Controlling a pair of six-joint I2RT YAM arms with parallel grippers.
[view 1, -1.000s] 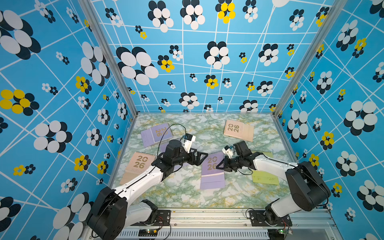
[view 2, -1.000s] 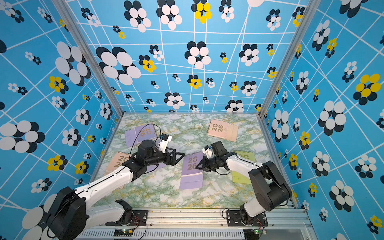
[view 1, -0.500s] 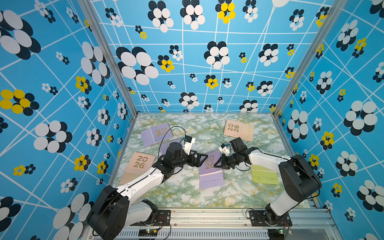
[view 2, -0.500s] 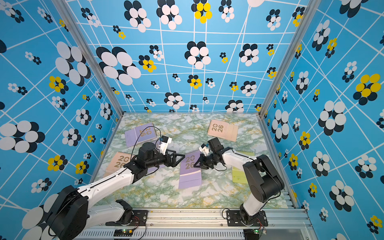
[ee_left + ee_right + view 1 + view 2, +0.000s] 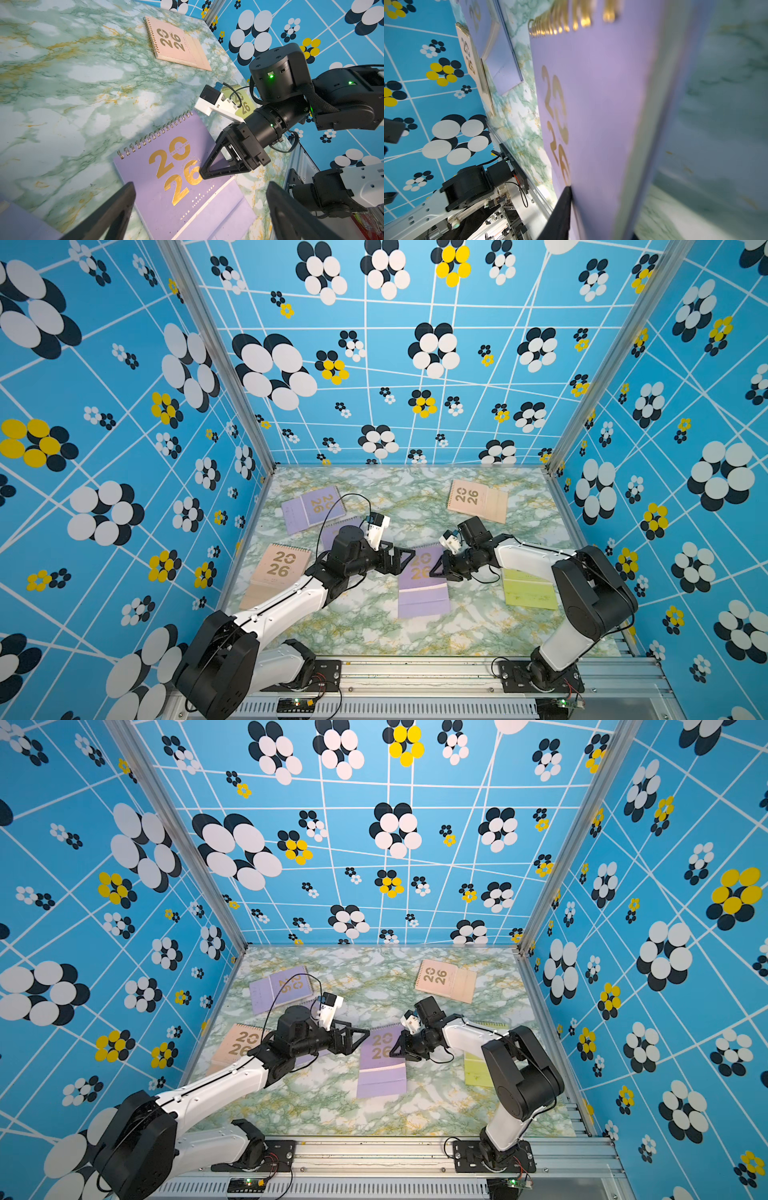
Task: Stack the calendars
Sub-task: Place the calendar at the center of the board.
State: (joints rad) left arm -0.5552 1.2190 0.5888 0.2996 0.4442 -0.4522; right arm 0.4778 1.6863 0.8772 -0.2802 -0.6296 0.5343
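Marble-patterned green covering lines the tabletop [image 5: 374,626], which is boxed in on three sides by blue flowered walls [image 5: 374,364]. Six calendars lie scattered inside that box.

The centre lavender calendar [image 5: 422,585] lies in the middle with its gold spiral toward the back wall. Its cover shows "20 26", and its stand flap is spread toward the near edge. The left gripper [image 5: 405,562] is at this calendar's far left corner with its jaws spread wide and nothing between them. The right gripper [image 5: 436,572] reaches in from the other side, its tip on the cover beside the gold "26". Its jaws stand narrow. The right wrist view shows one dark finger [image 5: 560,207] lying against the lavender cover, but I cannot tell whether the jaws pinch the calendar's edge.

The far lavender calendar [image 5: 313,508] lies near the back left. The second lavender calendar [image 5: 338,531] is just beside it, mostly hidden by the left arm. The near peach calendar [image 5: 280,568] lies along the left wall, and the far peach calendar [image 5: 478,499] sits near the back right. The yellow-green calendar [image 5: 528,591] lies to the right of the centre one, partly covered by the right arm.
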